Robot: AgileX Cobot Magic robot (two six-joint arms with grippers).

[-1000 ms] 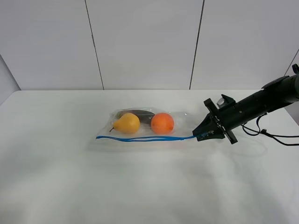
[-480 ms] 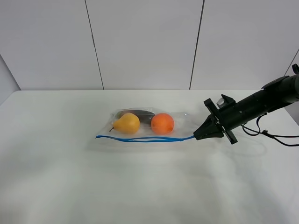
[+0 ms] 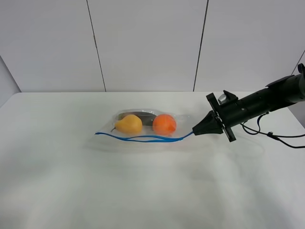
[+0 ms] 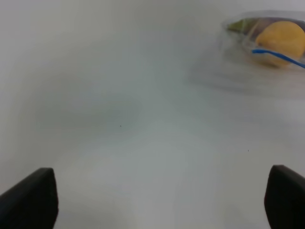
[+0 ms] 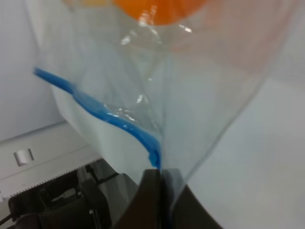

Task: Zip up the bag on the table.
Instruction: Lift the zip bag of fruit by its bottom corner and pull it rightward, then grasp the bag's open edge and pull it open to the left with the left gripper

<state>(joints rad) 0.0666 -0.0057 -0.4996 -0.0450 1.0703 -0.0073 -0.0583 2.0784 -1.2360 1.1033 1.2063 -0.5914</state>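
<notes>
Exterior high shows the bag point(image 3: 143, 130) lying flat a little beyond the middle of the table point(image 3: 143, 195), its long side running left to right. Its blue zip strip point(image 3: 143, 139) runs along the near edge in a wavy line, with the 2 halves apart in the middle stretch. Through the clear plastic a yellow pear point(image 3: 128, 124) sits on the left, an orange point(image 3: 164, 124) just beside it on the right, and a dark item point(image 3: 140, 116) behind them. The right gripper point(image 3: 195, 132) meets the bag at the strip's right end; in the right wrist view its fingers point(image 5: 151, 191) are pressed together, pinching the plastic right where the strip ends. The left gripper point(image 4: 157, 198) hangs over bare table well apart from the bag's pear end, its 2 fingertips spread wide and holding nothing.
</notes>
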